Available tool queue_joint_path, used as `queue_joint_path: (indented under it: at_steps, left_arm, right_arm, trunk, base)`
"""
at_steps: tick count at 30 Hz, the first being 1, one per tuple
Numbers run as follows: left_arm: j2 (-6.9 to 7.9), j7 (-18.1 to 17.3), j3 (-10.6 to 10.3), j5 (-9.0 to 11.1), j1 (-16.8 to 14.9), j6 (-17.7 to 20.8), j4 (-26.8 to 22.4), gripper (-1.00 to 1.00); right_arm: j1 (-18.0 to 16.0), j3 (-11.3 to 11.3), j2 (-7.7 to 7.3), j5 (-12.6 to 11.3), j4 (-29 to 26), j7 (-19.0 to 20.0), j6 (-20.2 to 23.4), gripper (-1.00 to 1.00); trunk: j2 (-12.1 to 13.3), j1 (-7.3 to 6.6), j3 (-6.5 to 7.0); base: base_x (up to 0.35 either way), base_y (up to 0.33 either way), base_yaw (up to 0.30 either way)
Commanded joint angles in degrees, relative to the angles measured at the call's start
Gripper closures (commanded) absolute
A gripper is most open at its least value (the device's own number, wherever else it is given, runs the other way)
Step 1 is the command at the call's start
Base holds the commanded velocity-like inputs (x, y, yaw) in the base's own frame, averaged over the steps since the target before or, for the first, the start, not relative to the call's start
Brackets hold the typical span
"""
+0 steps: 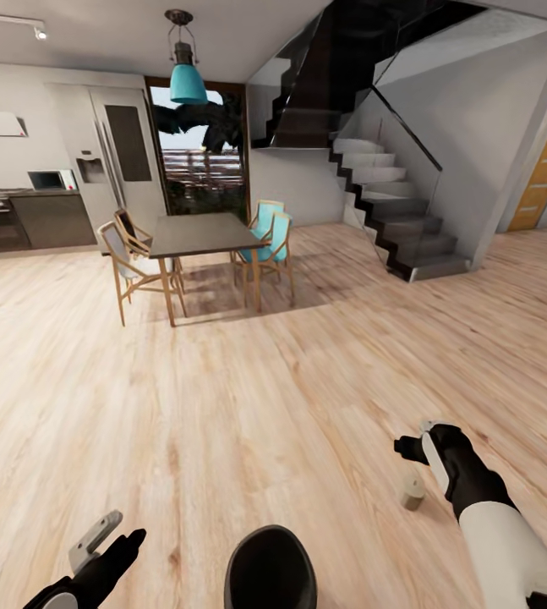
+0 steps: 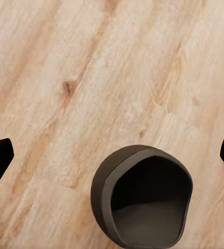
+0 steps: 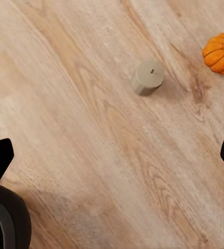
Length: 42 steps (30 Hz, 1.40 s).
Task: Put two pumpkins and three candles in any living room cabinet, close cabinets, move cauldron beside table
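Note:
A dark cauldron (image 1: pixel 237 560) stands on the wood floor at the bottom centre of the head view, between my two arms. In the left wrist view the cauldron (image 2: pixel 102 187) lies below my open left gripper (image 2: pixel 112 155), its mouth showing. My left gripper (image 1: pixel 111 538) hovers to the cauldron's left. One tan candle (image 1: pixel 412 493) stands on the floor just beside my right gripper (image 1: pixel 417 441). Seen from the right wrist, that gripper (image 3: pixel 112 158) is open above bare floor, with the candle (image 3: pixel 148 77) and an orange pumpkin (image 3: pixel 222 53) beyond it. The cabinet is out of view.
A dark dining table (image 1: pixel 201 234) with several chairs stands far ahead. Behind it are a glass door and a fridge. Kitchen units line the far left. A staircase (image 1: pixel 391 211) rises at the right. Wide wood floor lies between me and the table.

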Motion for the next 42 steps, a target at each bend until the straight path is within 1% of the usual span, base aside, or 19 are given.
queue_joint_path:
  at_steps: [1, 8, 14, 17, 19, 20, 23, 24, 28, 29, 30, 31, 32, 33, 34, 35, 37, 40, 42]
  left_arm:
    - [0.03, 0.4, -0.1, 0.3, 0.0, 0.1, -0.1, -1.00]
    - [0.06, 0.4, -0.1, 0.2, 0.0, 0.1, -0.3, -1.00]
    - [0.06, 0.4, 0.0, 0.2, 0.0, 0.1, -0.3, -1.00]
    - [0.06, 0.3, 0.4, 0.4, 0.0, 0.4, -0.9, -1.00]
    - [0.10, 0.3, 1.0, 0.6, 0.0, 0.6, -1.2, -1.00]
    - [0.07, 0.3, 3.1, 0.5, 0.6, 1.2, -1.3, -1.00]
    - [0.07, 0.3, 3.8, 0.4, 1.4, 1.1, -1.3, -1.00]
    - [0.07, 0.3, 4.5, 0.3, 2.4, 1.0, -1.4, -1.00]
    - [0.31, 0.4, 5.1, 0.3, 3.4, 1.1, -2.4, -1.00]
    - [0.75, 0.3, 6.4, 0.6, 4.1, 1.3, -3.2, -1.00]
    - [0.92, 0.3, 9.1, 1.6, 4.7, 1.6, -3.8, -1.00]
    - [0.91, 0.4, 10.7, 2.4, 4.9, 1.9, -4.0, -1.00]
    - [0.86, 0.5, 13.6, 4.5, 5.3, 3.4, -4.3, -1.00]
    - [0.86, 0.6, 14.7, 5.7, 5.4, 4.3, -4.4, -1.00]
    - [0.86, 0.6, 14.7, 5.7, 5.4, 4.3, -4.4, -1.00]
    - [0.90, 0.8, 16.6, 7.8, 5.6, 6.5, -4.6, -1.00]
    - [1.03, 0.8, 17.9, 9.1, 5.7, 8.4, -4.9, -1.00]
    - [1.32, 1.0, 19.0, 10.2, 5.8, 10.0, -5.3, -1.00]
    - [1.63, 1.1, 20.5, 10.8, 5.9, 10.9, -5.5, -1.00]
  right_arm:
    - [-0.1, 0.0, 0.00, 0.1, 0.4, -0.1, 0.3, -1.00]
    - [-1.6, 0.0, -0.09, 0.1, 3.7, -0.1, 0.1, -1.00]
    - [-2.1, 0.0, -0.03, 0.2, 4.9, -0.1, -0.1, -1.00]
    - [-2.4, 0.0, 0.04, 0.5, 6.9, -0.1, 0.2, -1.00]
    - [-2.9, 0.1, 0.05, 0.7, 7.9, -0.2, 0.2, -1.00]
    - [-3.5, 0.1, 0.02, 1.0, 9.0, -0.1, 0.1, -1.00]
    - [-3.6, 0.1, 0.06, 1.1, 9.3, -0.1, 0.1, -1.00]
    - [-3.7, 0.2, 0.13, 1.2, 9.5, -0.1, 0.1, -1.00]
    - [-3.7, 0.3, 0.17, 1.2, 9.6, -0.1, 0.0, -1.00]
    - [-3.7, 0.4, 0.18, 1.2, 9.8, -0.1, -0.1, -1.00]
    - [-3.7, 0.5, 0.18, 1.2, 10.3, 0.0, -0.2, -1.00]
    - [-3.7, 0.6, 0.18, 1.2, 10.7, 0.0, -0.3, -1.00]
    - [-3.7, 1.1, 0.20, 1.2, 11.7, 0.0, -0.4, -1.00]
    - [-3.7, 1.5, 0.20, 1.2, 12.2, -0.1, -0.4, -1.00]
    - [-3.7, 1.5, 0.20, 1.2, 12.2, -0.1, -0.4, -1.00]
    - [-3.7, 2.1, 0.20, 1.1, 13.2, -0.1, -0.5, -1.00]
    - [-3.8, 2.6, 0.21, 1.1, 13.9, -0.1, -0.7, -1.00]
    - [-3.9, 3.0, 0.24, 1.1, 14.6, -0.1, -1.7, -1.00]
    - [-4.6, 3.2, 0.26, 1.2, 15.1, -0.1, -2.6, -1.00]
  trunk:
    - [0.0, 0.03, -0.04]
    - [0.0, 0.03, -0.04]
    - [0.0, 0.03, -0.04]
    - [0.0, 0.03, -0.04]
    - [0.0, 0.03, -0.04]
    - [0.0, 0.03, -0.04]
    - [0.0, 0.03, -0.04]
    - [0.0, 0.03, -0.04]
    - [0.0, 0.03, -0.04]
    - [0.0, 0.03, -0.04]
    - [0.0, 0.03, -0.04]
    - [0.0, 0.03, -0.04]
    - [0.0, 0.03, -0.04]
    - [0.0, 0.03, -0.04]
    - [0.0, 0.03, -0.04]
    - [0.0, 0.03, -0.04]
    - [0.0, 0.03, -0.04]
    - [-1.2, 0.69, -0.58]
    - [-2.0, 1.13, -0.94]
  base:
    - [0.307, -0.131, 0.000]
    - [0.252, -0.212, 0.000]
    - [0.062, -0.310, 0.000]
    - [0.006, -0.089, 0.000]
    - [0.004, -0.050, 0.000]
    - [0.001, -0.015, 0.000]
    - [0.001, -0.010, 0.000]
    - [0.000, -0.147, 0.000]
    - [0.000, -0.227, 0.000]
    - [0.000, -0.179, 0.000]
    - [0.000, -0.115, 0.000]
    - [0.000, -0.092, 0.000]
    - [0.000, -0.059, 0.000]
    - [0.000, -0.047, 0.000]
    - [0.000, -0.047, 0.000]
    - [0.000, -0.030, 0.000]
    - [0.000, -0.022, 0.000]
    - [0.000, -0.013, 0.000]
    - [0.000, -0.006, 0.000]
